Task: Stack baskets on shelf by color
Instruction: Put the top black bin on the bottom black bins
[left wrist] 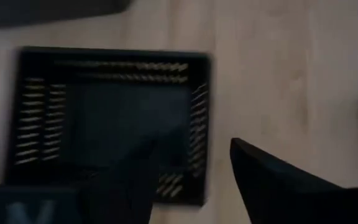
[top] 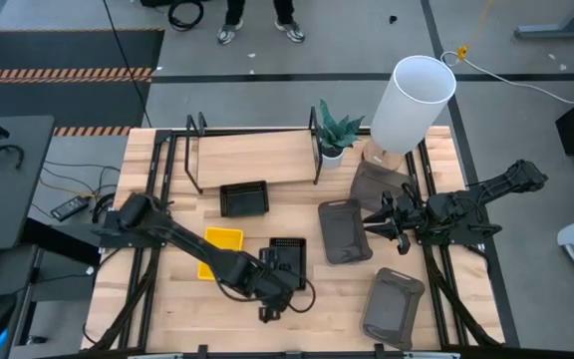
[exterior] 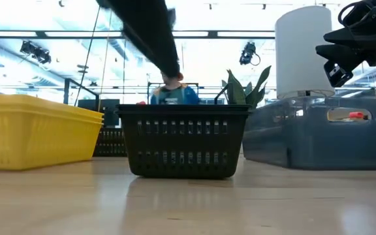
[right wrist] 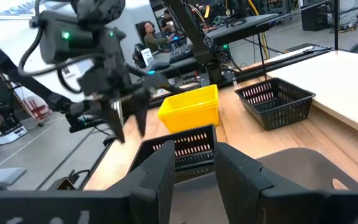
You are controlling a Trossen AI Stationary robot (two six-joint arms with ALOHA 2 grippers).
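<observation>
Black basket [top: 288, 258] — slotted walls, shallow, rectangular — sits under the left end effector [top: 273, 305], fingers apart.

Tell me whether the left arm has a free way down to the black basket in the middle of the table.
Probably yes: the left gripper, fingers open, hangs above the black basket, and nothing lies between them in the left wrist view.

White lamp shade [top: 414, 102] beside small potted plant [top: 334, 132].

Slotted plastic baskets, a matt black one [exterior: 183, 140] and a bright yellow one [exterior: 34, 130], sit beside a smooth grey tray [exterior: 322, 134] on the pale, satin-finished wood-plank tabletop [exterior: 188, 202] under the left gripper [top: 272, 299].
</observation>
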